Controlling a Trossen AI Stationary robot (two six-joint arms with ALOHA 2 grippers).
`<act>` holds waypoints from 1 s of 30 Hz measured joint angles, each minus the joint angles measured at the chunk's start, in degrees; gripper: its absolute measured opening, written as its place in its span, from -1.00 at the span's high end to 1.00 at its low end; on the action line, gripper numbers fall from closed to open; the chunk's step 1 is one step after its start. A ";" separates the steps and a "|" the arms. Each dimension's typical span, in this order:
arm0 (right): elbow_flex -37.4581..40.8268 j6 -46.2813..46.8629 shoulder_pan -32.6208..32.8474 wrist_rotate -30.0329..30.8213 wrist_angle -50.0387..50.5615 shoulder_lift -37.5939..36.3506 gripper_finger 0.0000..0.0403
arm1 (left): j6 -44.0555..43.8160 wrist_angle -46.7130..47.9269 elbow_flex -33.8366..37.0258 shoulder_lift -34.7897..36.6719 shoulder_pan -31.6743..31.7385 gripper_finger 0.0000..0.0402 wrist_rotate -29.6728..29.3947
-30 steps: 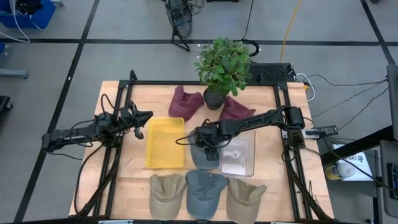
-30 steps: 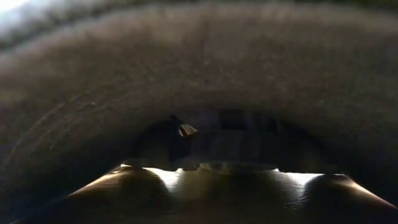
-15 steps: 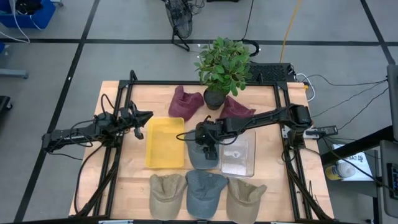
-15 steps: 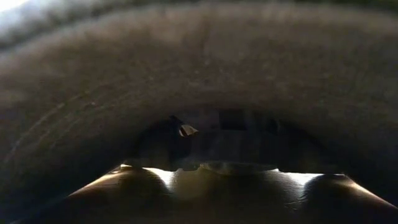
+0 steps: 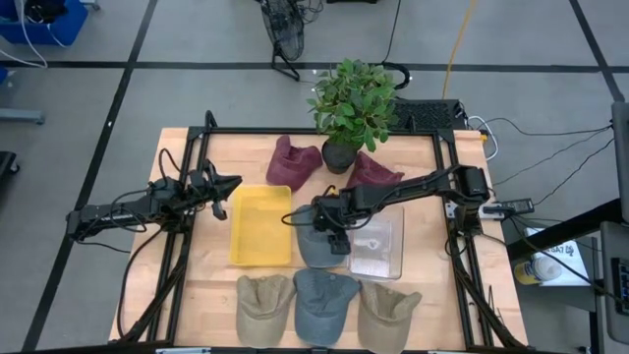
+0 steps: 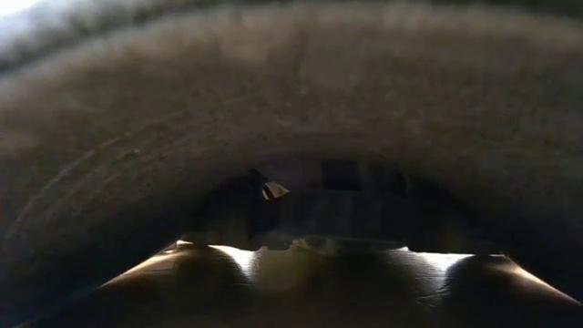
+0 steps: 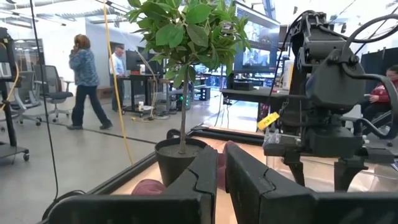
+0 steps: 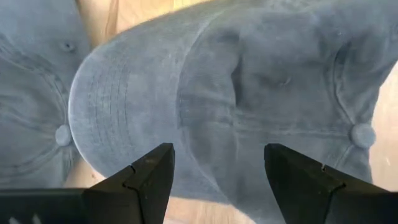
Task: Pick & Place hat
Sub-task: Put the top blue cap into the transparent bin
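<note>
Right arm over the grey hat at mid-table

The right gripper [image 5: 330, 234] hangs above a grey fabric cap [image 5: 316, 248] lying between a yellow rectangular plastic tray [image 5: 260, 225] and a clear plastic container [image 5: 377, 247]; the left gripper [image 5: 224, 186] waits beside the tray.

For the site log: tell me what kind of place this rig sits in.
Likely a robotics lab or open workshop. The wooden table stands on a grey tiled floor with loose cables. Beyond the potted plant, the left wrist view shows desks, monitors, office chairs and people standing.
</note>
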State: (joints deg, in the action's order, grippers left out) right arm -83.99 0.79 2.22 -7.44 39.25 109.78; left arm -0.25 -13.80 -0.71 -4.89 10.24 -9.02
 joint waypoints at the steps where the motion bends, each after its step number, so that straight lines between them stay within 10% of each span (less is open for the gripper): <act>1: 0.00 -0.11 0.00 0.02 0.02 0.06 -0.16 | 0.04 0.00 0.00 0.00 0.00 0.81 0.00; 30: 4.55 -0.83 0.05 1.44 -6.87 0.08 -0.05 | 0.02 0.02 0.00 0.00 0.00 0.81 -0.02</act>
State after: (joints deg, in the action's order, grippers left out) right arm -79.44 -0.04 2.27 -6.00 32.38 109.86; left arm -0.23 -13.78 -0.71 -4.89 10.24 -9.04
